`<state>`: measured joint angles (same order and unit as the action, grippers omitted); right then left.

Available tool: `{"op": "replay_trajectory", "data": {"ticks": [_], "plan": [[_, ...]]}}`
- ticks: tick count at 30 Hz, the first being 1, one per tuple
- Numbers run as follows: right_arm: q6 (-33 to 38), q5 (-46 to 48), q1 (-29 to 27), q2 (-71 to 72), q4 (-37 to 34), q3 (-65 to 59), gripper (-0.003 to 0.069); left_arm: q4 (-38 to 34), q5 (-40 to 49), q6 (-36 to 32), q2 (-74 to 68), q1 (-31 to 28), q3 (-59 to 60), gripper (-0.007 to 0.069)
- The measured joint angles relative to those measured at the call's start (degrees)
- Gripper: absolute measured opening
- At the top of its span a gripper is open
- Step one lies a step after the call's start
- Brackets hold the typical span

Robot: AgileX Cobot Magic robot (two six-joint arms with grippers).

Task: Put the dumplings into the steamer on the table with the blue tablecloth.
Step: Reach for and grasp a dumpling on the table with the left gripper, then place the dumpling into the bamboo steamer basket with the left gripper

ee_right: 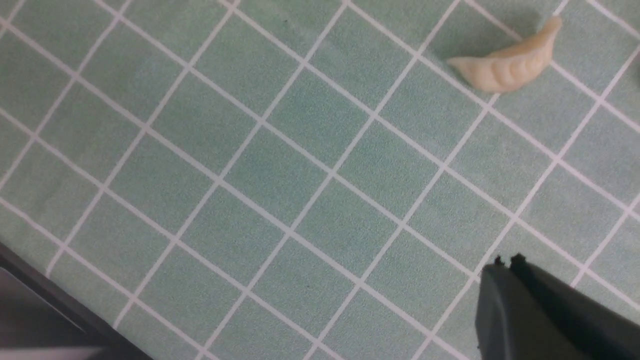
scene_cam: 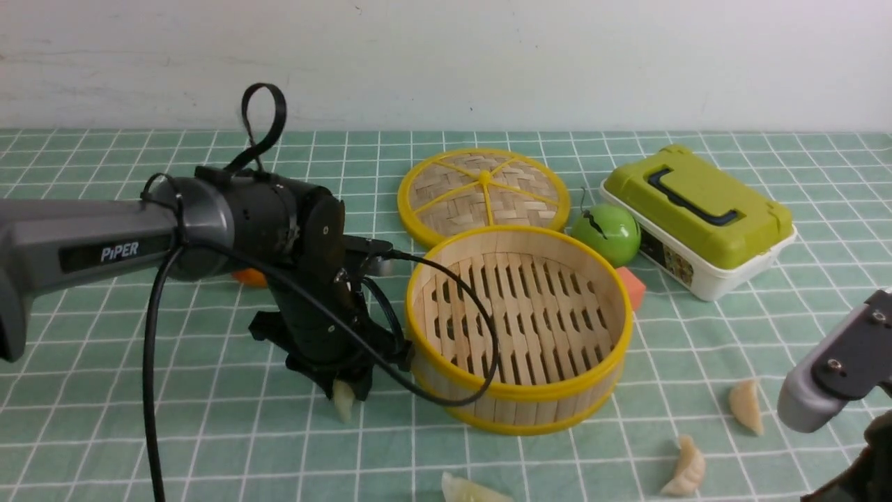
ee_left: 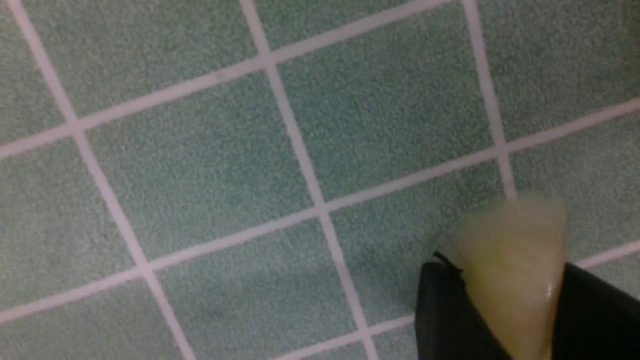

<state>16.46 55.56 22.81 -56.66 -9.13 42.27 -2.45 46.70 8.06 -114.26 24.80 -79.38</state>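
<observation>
Pale teal-green tablecloth (scene_cam: 209, 432) gridded in white; just right of the black left gripper (scene_cam: 343, 390), a light-wood steamer (scene_cam: 529, 413) with yellow rims; in the gripper's hold, a translucent cream-yellow dumpling (ee_left: 510, 270); farther right of the gripper, a glossy green apple (scene_cam: 606, 233) and a lime-lidded white box (scene_cam: 697, 202).

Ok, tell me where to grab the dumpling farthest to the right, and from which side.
Pinch the rightmost dumpling across its middle, coming straight down from above. It lies on the tablecloth as a narrow crescent running roughly near to far, so close in from its left and right; the tapered tips probably offer little to hold.
</observation>
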Motion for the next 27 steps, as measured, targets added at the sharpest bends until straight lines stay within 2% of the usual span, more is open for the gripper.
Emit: {"op": "replay_trajectory", "data": {"ticks": [5, 10, 16, 23, 27], "plan": [[0.00, 0.00, 0.00, 0.00, 0.00, 0.00, -0.0002, -0.28, 11.81, -1.21, 1.09, 0.26, -7.69, 0.0239], [-1.66, 1.87, 0.00, 0.00, 0.00, 0.54, -0.0002, 0.04, 16.62, -1.78, 3.34, 4.09, -20.26, 0.0239], [-5.28, 8.97, 0.00, 0.63, 0.00, 4.13, 0.0000, 0.13, 16.46, -1.08, -3.73, 10.36, -33.44, 0.0239], [-5.62, 14.25, 0.00, 7.33, 1.53, 4.94, 0.0006, 0.62, 15.78, 4.11, -19.17, 10.97, -48.37, 0.0239], [-5.62, 14.91, 0.00, 11.00, 3.12, 4.94, 0.0010, 0.62, 14.04, 5.48, -23.15, 10.97, -52.95, 0.0239]]}}
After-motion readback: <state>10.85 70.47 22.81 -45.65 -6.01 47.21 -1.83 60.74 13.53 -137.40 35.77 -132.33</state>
